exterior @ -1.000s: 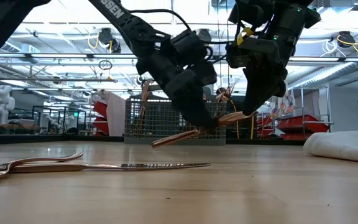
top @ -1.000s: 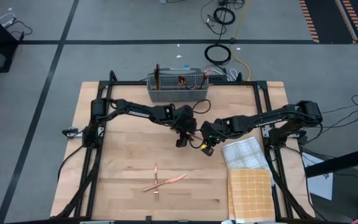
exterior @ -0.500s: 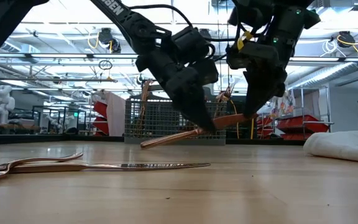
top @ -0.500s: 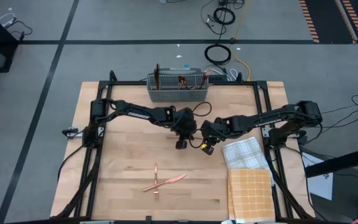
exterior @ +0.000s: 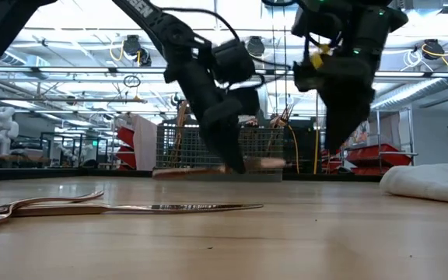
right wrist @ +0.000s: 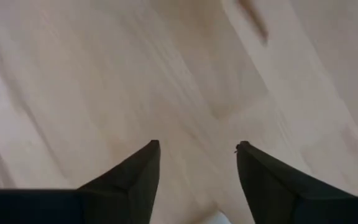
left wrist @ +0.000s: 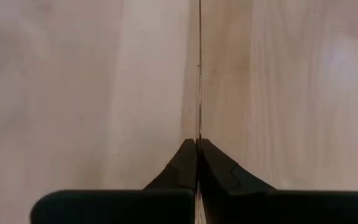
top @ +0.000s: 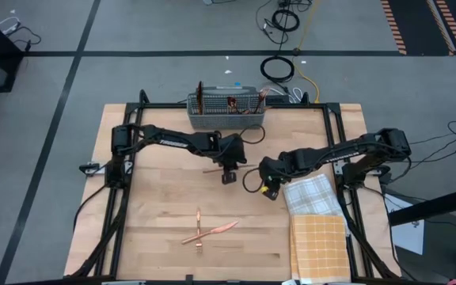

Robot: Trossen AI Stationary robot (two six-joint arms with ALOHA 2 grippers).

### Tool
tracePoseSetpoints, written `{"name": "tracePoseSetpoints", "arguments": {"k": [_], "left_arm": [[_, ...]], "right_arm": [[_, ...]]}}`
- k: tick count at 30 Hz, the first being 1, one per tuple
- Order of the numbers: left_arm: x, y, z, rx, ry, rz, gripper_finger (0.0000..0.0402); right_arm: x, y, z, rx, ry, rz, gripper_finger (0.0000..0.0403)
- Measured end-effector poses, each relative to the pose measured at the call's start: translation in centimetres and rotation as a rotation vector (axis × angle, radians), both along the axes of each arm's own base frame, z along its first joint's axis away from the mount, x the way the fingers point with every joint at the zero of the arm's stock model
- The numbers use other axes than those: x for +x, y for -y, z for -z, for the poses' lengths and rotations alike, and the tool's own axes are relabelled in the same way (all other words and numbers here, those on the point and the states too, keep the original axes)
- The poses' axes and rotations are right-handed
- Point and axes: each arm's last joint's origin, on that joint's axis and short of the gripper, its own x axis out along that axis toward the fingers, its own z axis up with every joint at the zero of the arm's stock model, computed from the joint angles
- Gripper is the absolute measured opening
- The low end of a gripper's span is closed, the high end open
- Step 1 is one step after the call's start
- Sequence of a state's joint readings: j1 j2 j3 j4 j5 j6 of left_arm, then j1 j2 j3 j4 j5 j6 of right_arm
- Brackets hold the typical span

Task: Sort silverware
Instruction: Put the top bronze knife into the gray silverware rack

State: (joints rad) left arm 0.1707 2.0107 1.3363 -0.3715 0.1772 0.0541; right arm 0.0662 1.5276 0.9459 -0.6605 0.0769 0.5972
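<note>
A thin copper piece of silverware point(exterior: 208, 169) hangs level just above the table, with my left gripper point(top: 229, 176) shut on it near the table's middle. The left wrist view shows the piece edge-on point(left wrist: 199, 74). My right gripper point(top: 271, 191) stands open a little to the right of it, with only bare wood between its fingers point(right wrist: 197, 155). A copper fork point(exterior: 37, 204) and knife point(exterior: 181, 207) lie crossed on the near part of the table point(top: 204, 231). The grey mesh caddy point(top: 226, 112) stands at the far edge with several copper pieces upright in it. My left gripper pinches the copper piece point(left wrist: 199, 127) flat between its two fingertips point(left wrist: 185, 158), somewhere along its middle. The fingers slant down from the table's left side and lie across the piece. It sticks out on both sides of them point(exterior: 173, 171), level and clear of the table.
A white checked cloth point(top: 311, 195) and an orange checked cloth point(top: 317, 246) lie at the near right, close to my right gripper. Black frame rails point(top: 125, 198) run along the table's left and right sides. Bare wood lies between the grippers and the crossed fork and knife.
My right gripper has let go of the copper piece and drawn away toward the table's right. My left gripper has closed on it and has carried it a little toward the left. The piece, slanted before with its right end up, now hangs level.
</note>
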Motion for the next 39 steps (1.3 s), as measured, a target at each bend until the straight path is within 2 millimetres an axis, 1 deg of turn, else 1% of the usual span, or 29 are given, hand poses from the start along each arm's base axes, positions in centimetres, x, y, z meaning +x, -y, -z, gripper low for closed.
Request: {"name": "tracePoseSetpoints", "arguments": {"k": [4, 7, 10, 13, 16, 19, 22, 24, 26, 28, 31, 33, 37, 39], "left_arm": [[-0.4, -0.1, -2.2, 0.042, 0.039, -0.046, 0.0004], [-1.0, -0.9, -3.9, 0.089, 0.07, -0.099, 0.0004], [-1.9, -2.0, -6.7, 0.135, 0.148, -0.181, 0.0003], [-3.3, -3.2, -9.9, 0.198, 0.227, -0.264, 0.0003], [-5.0, -4.6, -13.8, 0.255, 0.367, -0.34, 0.0003], [-6.8, -5.8, -17.7, 0.315, 0.6, -0.404, 0.0003], [-9.0, -6.6, -19.7, 0.39, 0.812, -0.495, 0.0003], [-10.6, -7.1, -19.6, 0.438, 0.907, -0.549, 0.0003], [-11.9, -7.4, -19.0, 0.491, 0.994, -0.577, 0.0003], [-13.0, -7.4, -17.5, 0.545, 1.035, -0.583, 0.0003], [-14.3, -7.6, -15.0, 0.595, 1.118, -0.62, 0.0003], [-15.2, -7.7, -13.6, 0.649, 1.158, -0.655, 0.0003], [-17.0, -8.2, -10.3, 0.759, 1.106, -0.803, 0.0003], [-17.8, -8.7, -9.7, 0.779, 1.14, -0.844, 0.0003]], "right_arm": [[-1.0, -0.6, 0.1, -0.083, -0.084, 0.016, 0.0209], [-1.4, -1.3, -0.3, -0.16, -0.073, 0.028, 0.0208], [-1.7, -1.9, -0.5, -0.205, -0.042, 0.049, 0.0204], [-1.9, -2.3, -0.2, -0.226, -0.034, 0.08, 0.0202], [-2.0, -2.6, 0.5, -0.214, -0.006, 0.099, 0.0202], [-2.1, -2.8, 1.1, -0.19, 0.021, 0.123, 0.0202], [-2.0, -2.9, 1.3, -0.174, 0.05, 0.145, 0.0201], [-2.1, -2.9, 1.5, -0.172, 0.049, 0.15, 0.0201], [-2.0, -2.9, 1.5, -0.169, 0.06, 0.151, 0.0201], [-2.0, -2.9, 1.5, -0.169, 0.058, 0.151, 0.0201], [-2.0, -2.9, 1.5, -0.169, 0.06, 0.151, 0.0201], [-1.9, -2.9, 1.5, -0.167, 0.065, 0.154, 0.0201], [-1.8, -2.8, 1.5, -0.165, 0.071, 0.16, 0.0201], [-1.8, -2.8, 1.4, -0.163, 0.08, 0.162, 0.0201]]}}
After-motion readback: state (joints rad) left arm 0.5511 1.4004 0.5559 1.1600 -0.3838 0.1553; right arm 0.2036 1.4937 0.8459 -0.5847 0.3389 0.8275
